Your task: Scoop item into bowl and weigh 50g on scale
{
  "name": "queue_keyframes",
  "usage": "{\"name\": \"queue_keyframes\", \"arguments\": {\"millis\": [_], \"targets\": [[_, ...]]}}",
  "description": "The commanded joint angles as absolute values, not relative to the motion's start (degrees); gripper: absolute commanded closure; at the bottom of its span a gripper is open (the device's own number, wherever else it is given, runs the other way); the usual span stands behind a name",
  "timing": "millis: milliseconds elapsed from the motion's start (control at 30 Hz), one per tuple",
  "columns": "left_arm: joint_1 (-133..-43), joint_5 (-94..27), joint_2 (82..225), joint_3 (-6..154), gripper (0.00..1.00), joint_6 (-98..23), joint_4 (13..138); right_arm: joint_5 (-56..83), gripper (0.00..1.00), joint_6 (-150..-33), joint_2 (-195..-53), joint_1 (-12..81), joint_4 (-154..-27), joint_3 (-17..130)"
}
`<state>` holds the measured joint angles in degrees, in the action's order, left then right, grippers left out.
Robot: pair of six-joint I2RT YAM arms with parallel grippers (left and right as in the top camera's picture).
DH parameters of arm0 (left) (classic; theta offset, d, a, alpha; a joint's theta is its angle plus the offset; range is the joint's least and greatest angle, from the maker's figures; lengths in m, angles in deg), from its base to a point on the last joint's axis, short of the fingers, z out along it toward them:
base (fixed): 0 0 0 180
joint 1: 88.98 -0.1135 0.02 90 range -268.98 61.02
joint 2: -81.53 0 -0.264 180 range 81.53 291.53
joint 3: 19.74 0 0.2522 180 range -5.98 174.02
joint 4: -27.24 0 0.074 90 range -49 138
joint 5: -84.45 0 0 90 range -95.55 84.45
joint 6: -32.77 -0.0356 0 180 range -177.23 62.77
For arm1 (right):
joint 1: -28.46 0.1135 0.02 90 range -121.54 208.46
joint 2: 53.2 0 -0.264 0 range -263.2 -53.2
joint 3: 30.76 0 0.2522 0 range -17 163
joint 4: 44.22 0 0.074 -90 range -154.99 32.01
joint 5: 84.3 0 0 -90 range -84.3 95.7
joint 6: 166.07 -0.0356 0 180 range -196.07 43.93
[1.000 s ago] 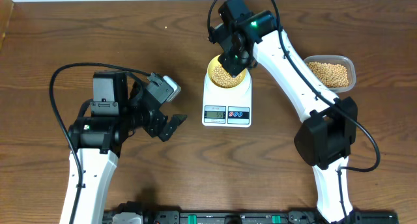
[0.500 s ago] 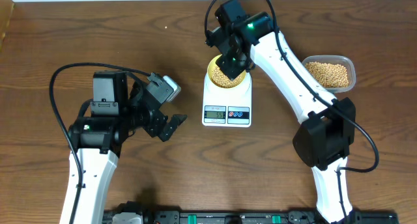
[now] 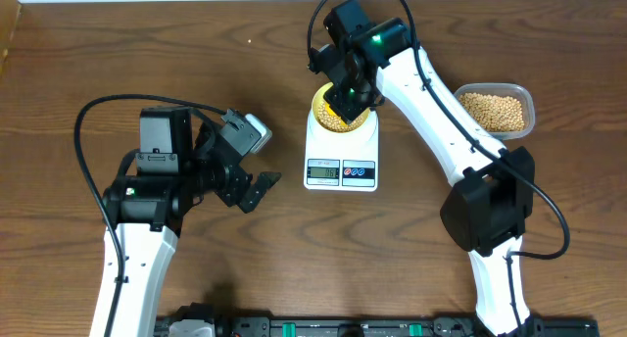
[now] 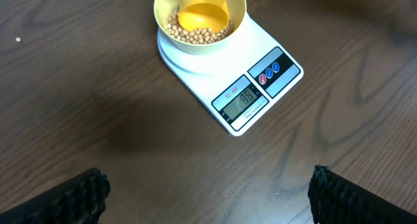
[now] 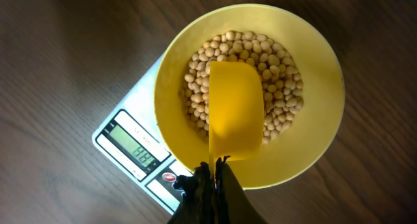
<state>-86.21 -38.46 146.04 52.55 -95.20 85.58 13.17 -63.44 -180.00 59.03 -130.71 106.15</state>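
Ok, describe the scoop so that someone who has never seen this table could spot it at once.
Find the white scale in the middle of the overhead view; a pale-yellow bowl of tan beans stands on it. The scoop is inside that bowl, over the beans, its handle in the right gripper. It is deeper orange-yellow than the bowl around it.

Wooden table [image 3: 147,43], clear plastic tub [image 3: 495,86] at right, bright-yellow scoop [image 5: 234,113].

tan beans [image 5: 273,61] in a pale-yellow bowl [image 5: 319,120], bright-yellow scoop [image 5: 234,110], white scale [image 4: 208,81], dark wood-grain table [image 4: 98,120].
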Motion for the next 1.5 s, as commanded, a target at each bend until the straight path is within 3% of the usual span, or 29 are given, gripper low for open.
{"name": "queue_keyframes", "arguments": {"millis": [0,367,1133,1467], "targets": [[-86.5,-39.2,146.3,52.2,0.01,-96.0,85.6,14.8,0.99,-62.7,-179.9,59.5,-131.0,105.8],[-86.5,-39.2,146.3,52.2,0.0,-96.0,85.6,20.3,0.99,-63.8,-179.9,58.2,-131.0,105.8],[-86.5,-39.2,146.3,52.2,0.01,-96.0,85.6,46.6,0.99,-64.5,-179.7,45.9,-130.2,107.9],[-86.5,-39.2,146.3,52.2,0.0,-96.0,85.6,48.9,0.99,-64.5,-178.7,43.5,-130.8,107.9]]}}
